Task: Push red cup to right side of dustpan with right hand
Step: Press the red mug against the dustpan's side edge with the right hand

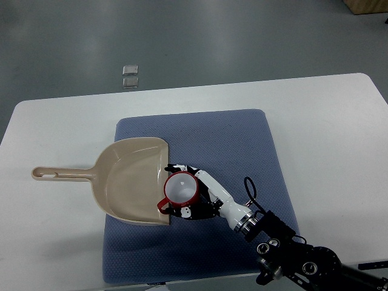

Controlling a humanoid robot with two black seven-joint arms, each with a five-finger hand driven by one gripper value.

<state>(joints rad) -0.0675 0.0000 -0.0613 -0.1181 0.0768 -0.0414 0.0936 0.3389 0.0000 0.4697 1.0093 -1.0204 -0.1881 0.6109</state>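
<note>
red cup (pixel 180 189) upright at dustpan (pixel 130 182) mouth edge, 3 o'clock side | right hand (pixel 197 195) fingers curled around cup, touching it | advice: push steadily toward 3 o'clock, keep cup upright on blue mat (pixel 242 145)

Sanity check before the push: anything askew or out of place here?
Nothing spilled or damaged. The red cup stands upright and empty at the dustpan mouth's right edge, with the right hand wrapped round it. The blue mat lies flat.
</note>
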